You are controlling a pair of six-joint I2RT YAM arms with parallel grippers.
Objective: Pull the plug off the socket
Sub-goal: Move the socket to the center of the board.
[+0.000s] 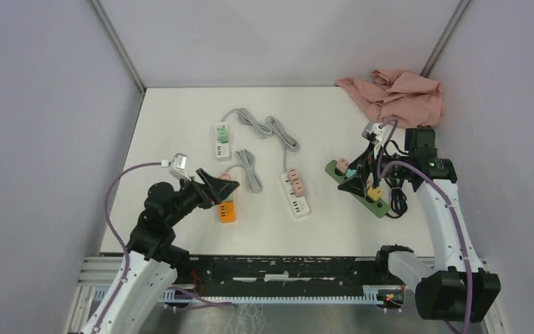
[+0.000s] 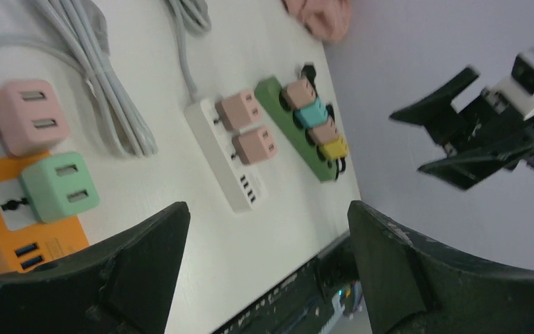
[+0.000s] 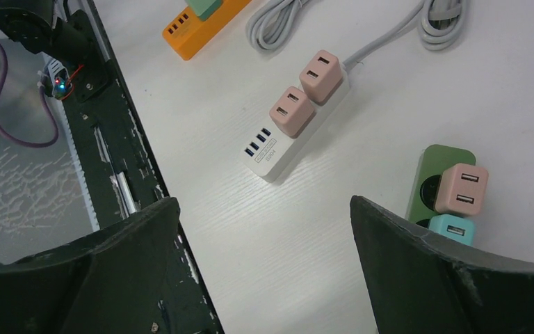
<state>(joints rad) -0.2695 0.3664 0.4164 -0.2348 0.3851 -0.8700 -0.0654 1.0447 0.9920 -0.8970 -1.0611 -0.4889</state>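
Observation:
Four power strips lie on the white table. An orange strip [image 1: 225, 211] holds a pink plug [image 2: 22, 115] and a mint plug [image 2: 59, 186]. A white strip [image 1: 297, 197] holds two pink plugs [image 3: 320, 75]. A green strip [image 1: 359, 189] holds pink [image 3: 462, 188], teal [image 3: 452, 229], pink and yellow plugs. Another white strip [image 1: 222, 140] at the back holds a green plug. My left gripper [image 1: 221, 186] is open and empty, high above the orange strip. My right gripper [image 1: 359, 181] is open and empty, above the green strip. Neither touches a plug.
Grey cables [image 1: 264, 129] coil between the back strips. A black cord [image 1: 396, 202] bunches by the green strip's near end. A pink cloth [image 1: 398, 94] lies at the back right corner. The black rail [image 1: 285, 268] runs along the near edge. Walls enclose the table.

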